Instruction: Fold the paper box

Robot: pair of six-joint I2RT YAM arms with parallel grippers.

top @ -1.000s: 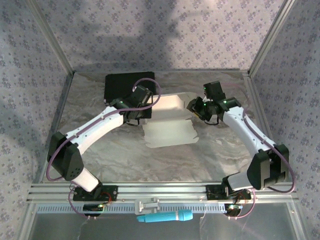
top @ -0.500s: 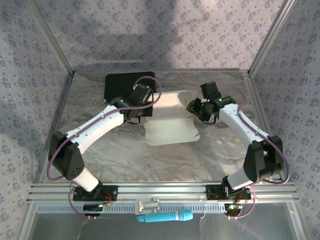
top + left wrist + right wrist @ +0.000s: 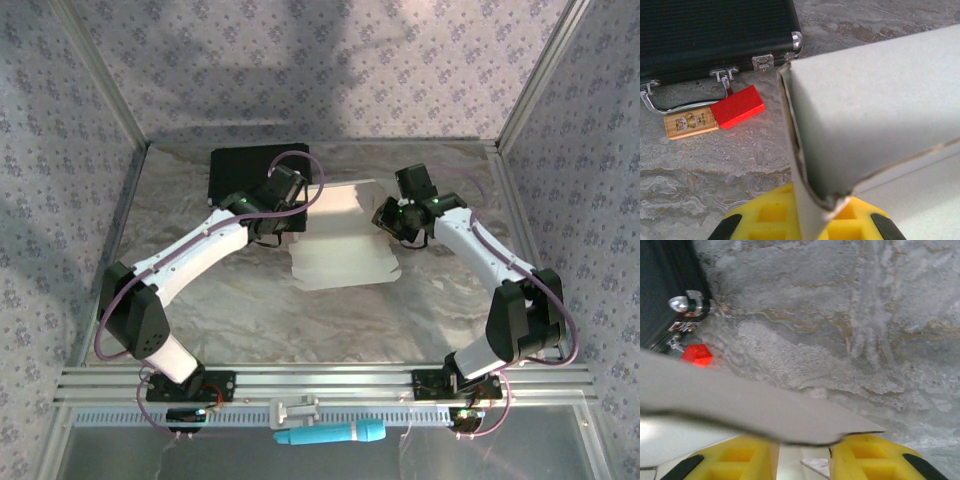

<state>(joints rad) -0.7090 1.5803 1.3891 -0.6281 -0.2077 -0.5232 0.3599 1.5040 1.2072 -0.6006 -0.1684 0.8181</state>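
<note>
- Top external view: the paper box (image 3: 345,245), partly folded, lies in the middle of the counter (image 3: 300,320) between both arms, near a black case (image 3: 240,165).
- Left wrist view: the left claw (image 3: 807,220) is pressed together on a raised flap of the box (yellow pads on either side of the card).
- Right wrist view: the right claw (image 3: 805,455) stands spread, with a box edge lying across its gap.

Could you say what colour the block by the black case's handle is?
Red rectangular block, clearest in left wrist view.
</note>
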